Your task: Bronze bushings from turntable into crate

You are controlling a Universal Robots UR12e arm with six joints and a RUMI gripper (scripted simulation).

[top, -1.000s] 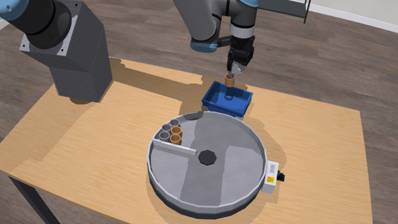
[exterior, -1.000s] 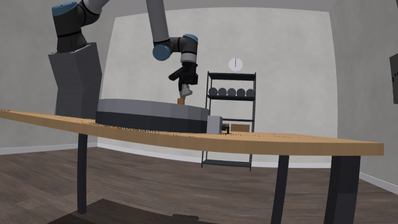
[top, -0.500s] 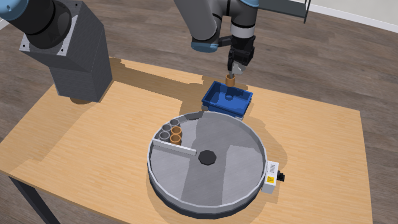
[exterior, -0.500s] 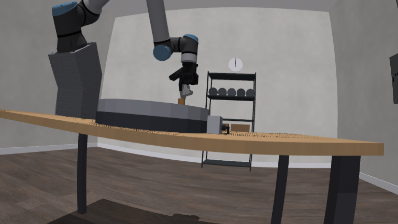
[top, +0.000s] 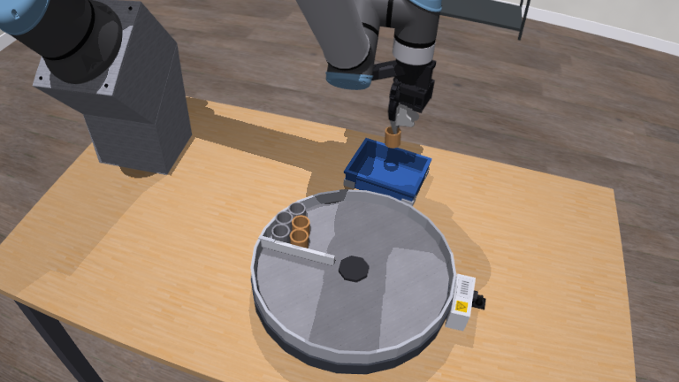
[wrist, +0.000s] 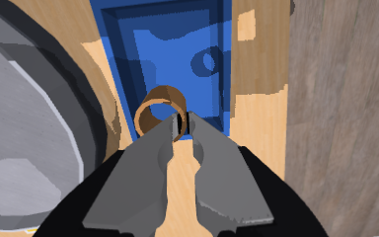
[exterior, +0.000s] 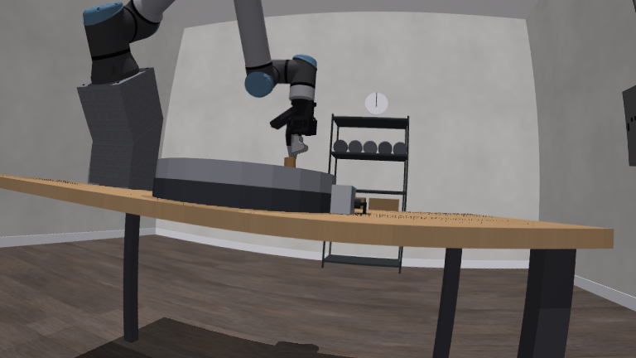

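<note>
My gripper [top: 399, 127] is shut on the wall of a bronze bushing [top: 392, 137] and holds it upright above the blue crate [top: 387, 170]. In the wrist view the gripper [wrist: 181, 126] pinches the bushing's rim [wrist: 160, 117] over the crate's near edge [wrist: 170, 59]. The held bushing also shows in the exterior view [exterior: 290, 162], just above the turntable's rim. On the grey turntable [top: 353, 272] two bronze bushings [top: 300, 223] [top: 299, 237] and three steel bushings [top: 296, 209] [top: 284, 217] [top: 280, 232] stand together behind a white divider bar [top: 297, 251].
The crate stands right behind the turntable's far rim. A white control box [top: 461, 301] sits on the turntable's right side. The arm's dark pedestal [top: 133, 92] stands at the table's back left. A metal shelf [exterior: 368, 185] stands beyond the table.
</note>
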